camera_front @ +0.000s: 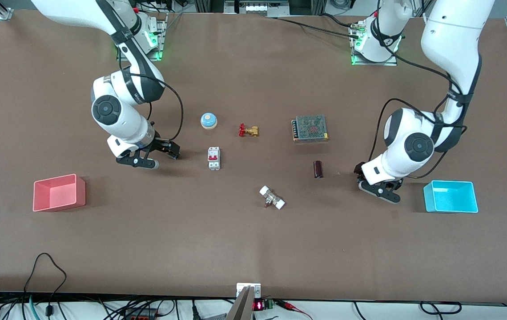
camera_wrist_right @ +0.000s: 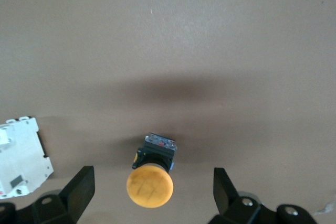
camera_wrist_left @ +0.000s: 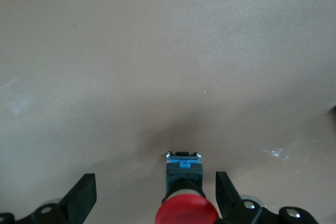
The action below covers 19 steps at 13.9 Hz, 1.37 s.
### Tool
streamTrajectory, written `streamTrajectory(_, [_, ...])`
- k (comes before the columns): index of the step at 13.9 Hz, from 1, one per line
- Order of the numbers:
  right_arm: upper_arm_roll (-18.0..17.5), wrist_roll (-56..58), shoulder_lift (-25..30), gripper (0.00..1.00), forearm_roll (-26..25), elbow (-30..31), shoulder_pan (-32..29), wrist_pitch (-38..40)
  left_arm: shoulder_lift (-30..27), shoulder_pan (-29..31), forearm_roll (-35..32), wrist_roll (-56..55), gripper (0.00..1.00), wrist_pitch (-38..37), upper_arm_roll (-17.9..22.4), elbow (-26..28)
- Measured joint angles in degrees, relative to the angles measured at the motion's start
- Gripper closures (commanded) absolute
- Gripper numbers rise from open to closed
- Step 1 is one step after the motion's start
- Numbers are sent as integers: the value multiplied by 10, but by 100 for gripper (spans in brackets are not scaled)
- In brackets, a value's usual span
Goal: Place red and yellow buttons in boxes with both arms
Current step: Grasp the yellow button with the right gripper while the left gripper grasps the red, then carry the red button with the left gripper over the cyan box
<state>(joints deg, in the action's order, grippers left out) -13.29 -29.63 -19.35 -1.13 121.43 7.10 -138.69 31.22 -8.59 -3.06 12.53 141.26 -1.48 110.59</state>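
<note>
The red button lies on the brown table between the open fingers of my left gripper, not touched by either finger. In the front view the left gripper is low over the table beside the cyan box, and the red button is hidden under it. The yellow button lies between the open fingers of my right gripper, with gaps on both sides. In the front view the right gripper is low over the table, farther from the front camera than the pink-red box. Both boxes are empty.
A white circuit breaker lies close beside the right gripper and shows in the right wrist view. Mid-table lie a light-blue dome, a brass valve, a metal-mesh power supply, a dark cylinder and a white-ended fitting.
</note>
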Motion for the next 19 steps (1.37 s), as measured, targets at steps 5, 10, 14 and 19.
streamTrajectory(5, [-1, -18, -11, 0, 0, 7, 0, -9, 2, -8, 0, 0, 32, 1, 0, 6])
streamTrajectory(10, [-2, -56, -34, 0, 0, 8, 1, -27, 2, -8, 0, 1, 75, 1, 0, 9])
streamTrajectory(14, [-9, -81, -36, 5, 0, 8, 3, -27, 0, -8, -1, 1, 79, 1, 0, 8])
streamTrajectory(19, [-10, -86, -36, 13, 0, 8, 5, -27, -41, 13, -1, 2, 77, -49, 20, -47])
